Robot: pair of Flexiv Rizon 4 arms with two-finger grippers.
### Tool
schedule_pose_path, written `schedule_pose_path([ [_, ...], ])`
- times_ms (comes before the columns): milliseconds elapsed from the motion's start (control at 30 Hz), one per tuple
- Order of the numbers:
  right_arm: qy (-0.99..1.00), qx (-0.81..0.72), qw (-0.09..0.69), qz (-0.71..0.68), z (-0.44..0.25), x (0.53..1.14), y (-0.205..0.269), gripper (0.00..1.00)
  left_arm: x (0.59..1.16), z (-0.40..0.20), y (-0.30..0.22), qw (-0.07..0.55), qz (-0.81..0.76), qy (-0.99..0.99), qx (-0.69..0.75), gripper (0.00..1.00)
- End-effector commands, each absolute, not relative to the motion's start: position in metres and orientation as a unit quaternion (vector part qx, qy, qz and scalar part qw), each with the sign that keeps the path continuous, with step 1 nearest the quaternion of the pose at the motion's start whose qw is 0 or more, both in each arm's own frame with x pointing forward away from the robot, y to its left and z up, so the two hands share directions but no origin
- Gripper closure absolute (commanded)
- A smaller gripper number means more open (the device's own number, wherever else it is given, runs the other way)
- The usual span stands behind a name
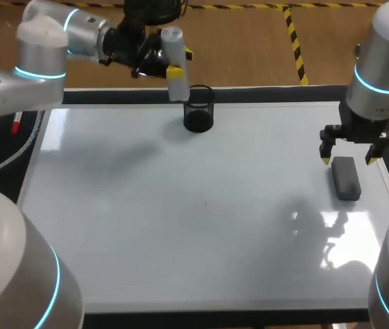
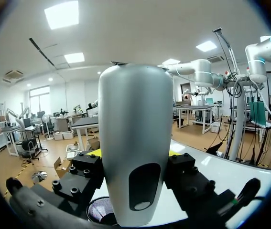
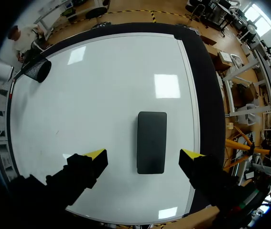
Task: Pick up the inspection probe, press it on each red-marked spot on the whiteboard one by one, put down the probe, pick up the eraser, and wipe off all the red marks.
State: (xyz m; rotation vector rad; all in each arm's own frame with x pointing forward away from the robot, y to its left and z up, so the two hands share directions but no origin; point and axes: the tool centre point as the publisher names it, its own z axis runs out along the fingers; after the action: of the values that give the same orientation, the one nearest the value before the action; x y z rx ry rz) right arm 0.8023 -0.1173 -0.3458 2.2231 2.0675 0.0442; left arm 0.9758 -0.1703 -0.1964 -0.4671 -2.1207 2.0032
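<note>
Whiteboard (image 1: 180, 226) fills most of the head view. At upper centre, the left gripper (image 1: 180, 62) pinches the grey inspection probe (image 1: 178, 88) over a black mesh cup (image 1: 199, 110). At right, the right gripper (image 1: 348, 159) hangs spread above the dark eraser (image 1: 346, 179).

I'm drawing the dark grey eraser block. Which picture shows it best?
Right wrist view: the dark grey rectangular eraser lies whole and close under the right gripper. Head view shows it smaller; left wrist view, not at all.
</note>
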Motion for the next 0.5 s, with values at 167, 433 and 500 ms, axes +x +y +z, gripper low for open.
schedule_pose_path([
  [167,0.680,0.731,0.053,0.015,-0.344,0.802,-0.118,0.00,0.998,-0.201,-0.185,0.139,0.668,-0.706,-0.193,1.00],
  [433,0.680,0.731,0.053,0.015,-0.344,0.802,-0.118,0.00,1.011,-0.203,-0.193,0.145,0.670,-0.702,-0.194,1.00],
  [500,0.680,0.731,0.053,0.015,-0.344,0.802,-0.118,0.00,1.013,-0.205,-0.196,0.146,0.670,-0.702,-0.195,1.00],
])
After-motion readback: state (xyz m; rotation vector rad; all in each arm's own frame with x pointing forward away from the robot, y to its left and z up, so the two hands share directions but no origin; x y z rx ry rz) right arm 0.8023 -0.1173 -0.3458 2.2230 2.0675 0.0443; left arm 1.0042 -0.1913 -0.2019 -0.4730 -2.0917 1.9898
